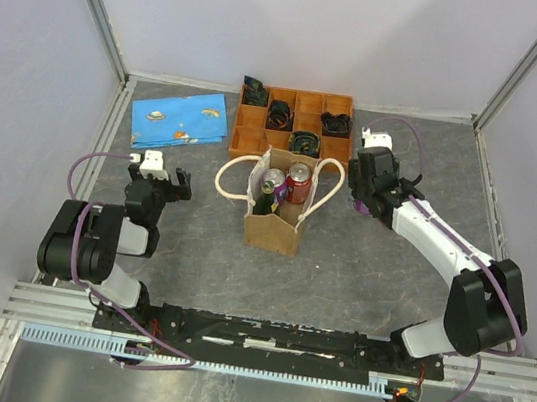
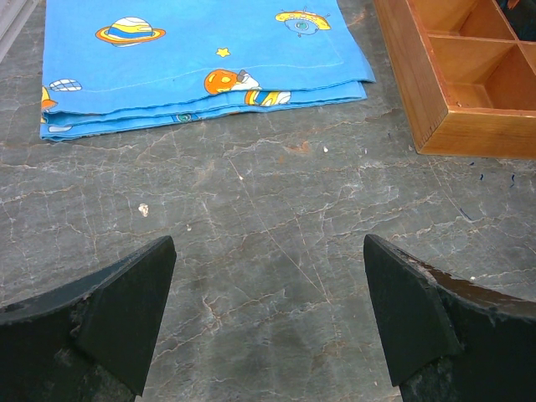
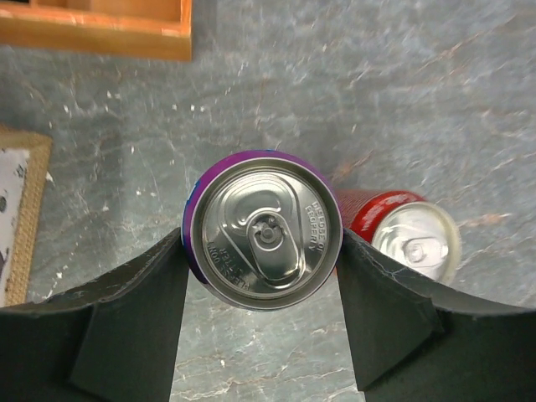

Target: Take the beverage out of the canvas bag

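Right claw [image 3: 261,243] clamps the purple can [image 3: 264,230] at frame centre; left claw [image 2: 268,243] stands wide above the table [image 2: 251,193].

Left arm [image 1: 106,237]: I see it folded low, close to its base.
Left gripper [image 2: 268,243]: I read the fingers spread wide apart, tilted down and forward.
Right arm [image 1: 435,236]: reaching forward and inward.
Right gripper [image 3: 261,251]: I've got both fingers touching the sides of a can [image 3: 264,230].

Tan canvas bag [image 1: 272,230] upright at frame centre, cream rope handles splayed sideways; red can [image 1: 298,181] and silver-topped can [image 1: 274,181] upright inside.
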Motion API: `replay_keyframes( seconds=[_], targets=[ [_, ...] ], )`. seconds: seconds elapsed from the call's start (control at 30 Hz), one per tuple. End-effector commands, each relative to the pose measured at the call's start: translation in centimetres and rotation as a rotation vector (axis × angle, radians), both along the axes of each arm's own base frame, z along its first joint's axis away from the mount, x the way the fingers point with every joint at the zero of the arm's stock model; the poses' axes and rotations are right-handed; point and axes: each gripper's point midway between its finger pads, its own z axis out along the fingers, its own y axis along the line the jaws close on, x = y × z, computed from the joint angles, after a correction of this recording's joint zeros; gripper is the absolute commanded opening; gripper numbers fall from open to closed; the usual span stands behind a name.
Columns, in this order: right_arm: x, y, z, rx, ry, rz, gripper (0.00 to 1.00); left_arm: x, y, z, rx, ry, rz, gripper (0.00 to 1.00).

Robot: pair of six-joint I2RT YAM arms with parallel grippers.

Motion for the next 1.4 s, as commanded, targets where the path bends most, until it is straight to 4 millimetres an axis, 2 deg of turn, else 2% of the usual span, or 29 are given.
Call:
replay_keyframes(
  seconds=[0.0, 0.43, 0.63, 0.73, 0.9, 1.03, 1.2, 1.27, 1.37],
  targets=[
    [1.7, 1.5, 1.1, 0.125, -0.103, 0.002, 0.00, 0.4, 0.2, 1.3, 0.038, -0.048, 0.000, 0.99],
    [1.3, 1.9, -2.4, 0.151, -0.073, 0.008, 0.00, 0.4, 0.2, 1.3, 0.038, -0.048, 0.001, 0.99],
    [1.0, 1.4, -3.5, 0.133, -0.068, -0.008, 0.10, 0.4, 0.2, 1.3, 0.038, -0.048, 0.001, 0.99],
    [0.9, 1.0, -3.9, 0.116, -0.057, -0.020, 0.24, 0.4, 0.2, 1.3, 0.038, -0.048, 0.000, 0.99],
    [0.7, 0.7, -3.9, 0.100, -0.049, -0.034, 0.68, 0.4, 0.2, 1.2, 0.038, -0.047, 0.001, 0.99],
    [0.8, 0.5, -2.2, 0.103, -0.080, -0.036, 0.97, 0.4, 0.2, 1.3, 0.037, -0.048, 0.001, 0.99],
    [1.1, 0.3, 2.2, 0.111, -0.164, -0.032, 0.99, 0.4, 0.2, 1.2, 0.037, -0.047, 0.001, 0.99],
    [1.3, 0.1, 4.8, 0.116, -0.212, -0.033, 0.99, 0.4, 0.2, 1.2, 0.037, -0.047, 0.000, 0.99],
    [1.4, -0.2, 10.1, 0.139, -0.316, -0.039, 0.99, 0.4, 0.2, 1.3, 0.038, -0.048, 0.002, 0.99]
  ],
)
